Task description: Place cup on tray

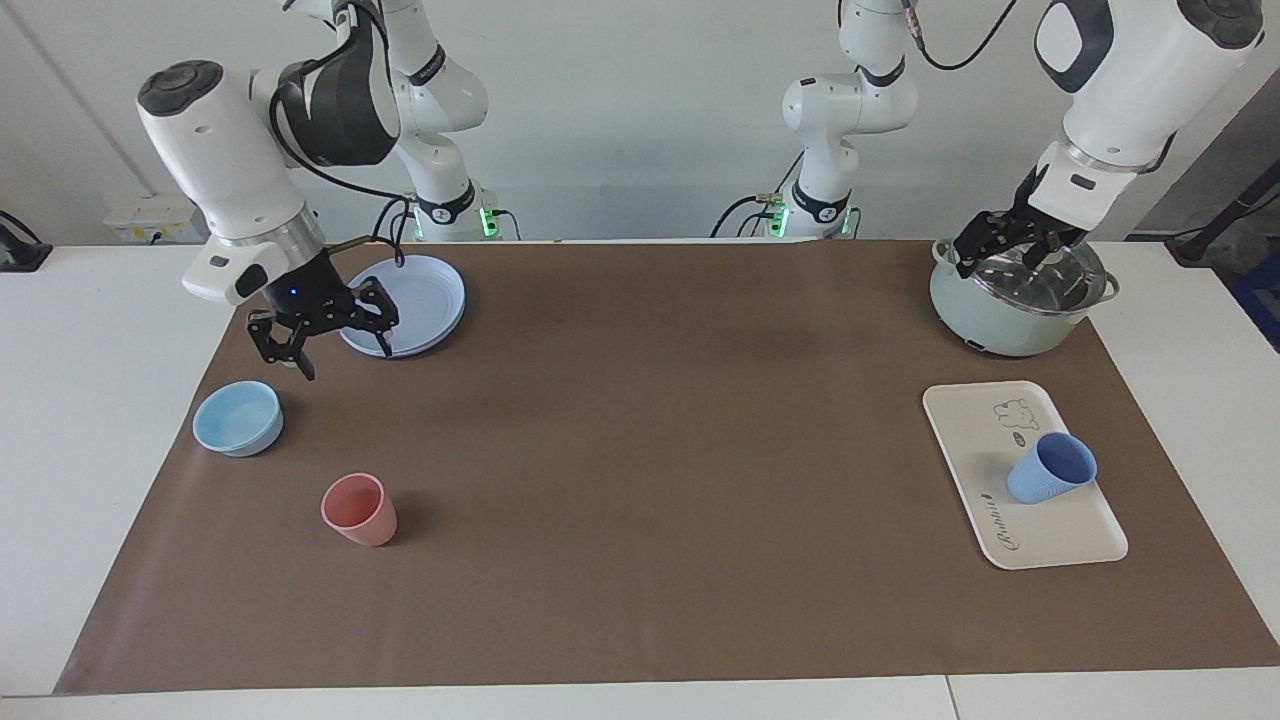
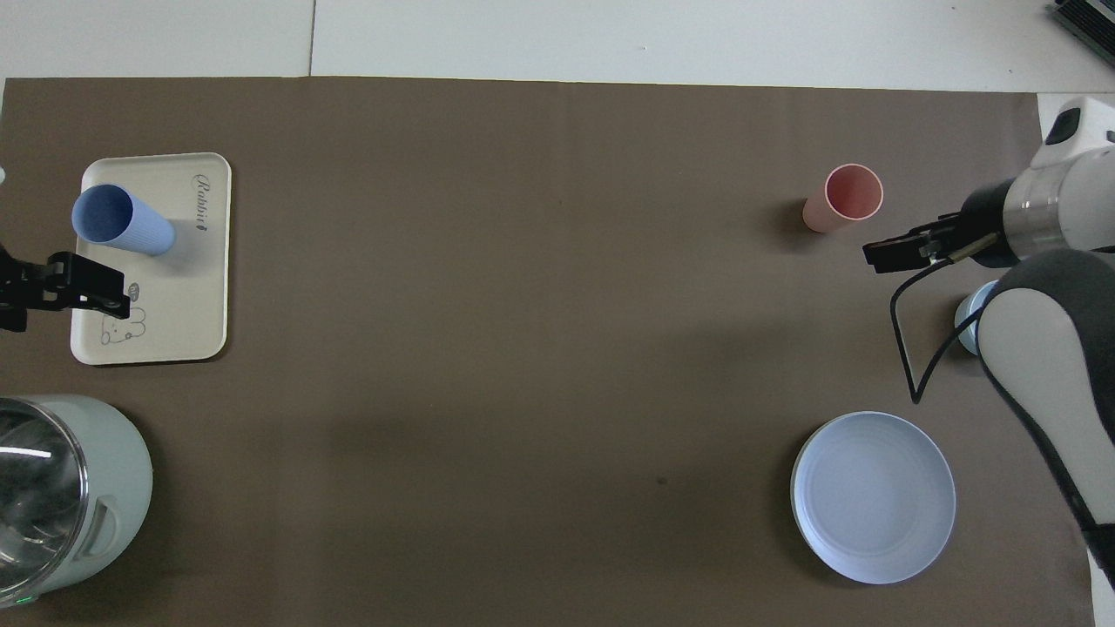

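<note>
The periwinkle-blue cup (image 1: 1050, 468) stands upright on the cream-white tray (image 1: 1060, 535), near the middle of it, toward the left arm's end of the table. It also shows in the overhead view (image 2: 122, 222) on the tray (image 2: 179, 261). My left gripper (image 1: 1010, 255) is open and empty, raised over the tray, apart from the cup; in the overhead view the left gripper (image 2: 104, 292) overlaps the tray's edge. My right gripper (image 1: 340, 352) is open and empty, in the air over the table; it also shows in the overhead view (image 2: 875, 255).
A pale green pot with a glass lid (image 1: 1020, 305) (image 2: 52, 496) stands nearer to the robots than the tray. At the right arm's end are a round blue plate (image 1: 415, 300) (image 2: 871, 496), a light-blue bowl (image 1: 238, 418) and a salmon-pink tumbler (image 1: 358, 510) (image 2: 845, 198).
</note>
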You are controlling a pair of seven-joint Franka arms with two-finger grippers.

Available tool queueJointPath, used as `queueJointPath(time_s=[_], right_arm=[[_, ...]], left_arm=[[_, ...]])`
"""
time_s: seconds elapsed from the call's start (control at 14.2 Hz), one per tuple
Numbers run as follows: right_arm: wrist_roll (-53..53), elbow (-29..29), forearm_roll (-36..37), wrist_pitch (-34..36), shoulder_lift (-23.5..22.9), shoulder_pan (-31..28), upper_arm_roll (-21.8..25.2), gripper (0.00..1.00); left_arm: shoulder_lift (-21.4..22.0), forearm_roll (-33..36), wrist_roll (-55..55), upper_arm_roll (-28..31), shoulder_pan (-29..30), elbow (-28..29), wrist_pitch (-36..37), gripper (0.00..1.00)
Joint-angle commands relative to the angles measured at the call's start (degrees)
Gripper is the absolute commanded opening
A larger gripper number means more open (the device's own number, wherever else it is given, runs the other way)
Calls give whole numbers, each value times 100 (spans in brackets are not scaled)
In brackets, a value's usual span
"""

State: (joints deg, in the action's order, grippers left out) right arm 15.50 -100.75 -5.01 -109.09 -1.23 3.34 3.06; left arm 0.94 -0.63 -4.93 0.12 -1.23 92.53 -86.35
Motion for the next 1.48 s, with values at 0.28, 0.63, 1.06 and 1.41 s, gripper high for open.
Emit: queueJointPath(time_s=[0.28, 0.63, 1.06, 1.41], right_arm=[[-1330, 1364, 396, 2338, 78, -61, -25, 100], [-1295, 969, 360, 2270, 325, -131, 19, 100], [-1225, 1074, 816, 2349, 386, -79, 19, 100], [-1260, 1189, 642, 2542, 360, -140, 54, 100]], left_arm=[[-6, -43, -87, 93, -87, -51, 30, 100], [-15, 150, -96, 85, -70, -69, -162, 100], [37, 107, -87, 76, -87, -69, -619, 100], [46, 107, -61, 76, -105, -51, -637, 100]])
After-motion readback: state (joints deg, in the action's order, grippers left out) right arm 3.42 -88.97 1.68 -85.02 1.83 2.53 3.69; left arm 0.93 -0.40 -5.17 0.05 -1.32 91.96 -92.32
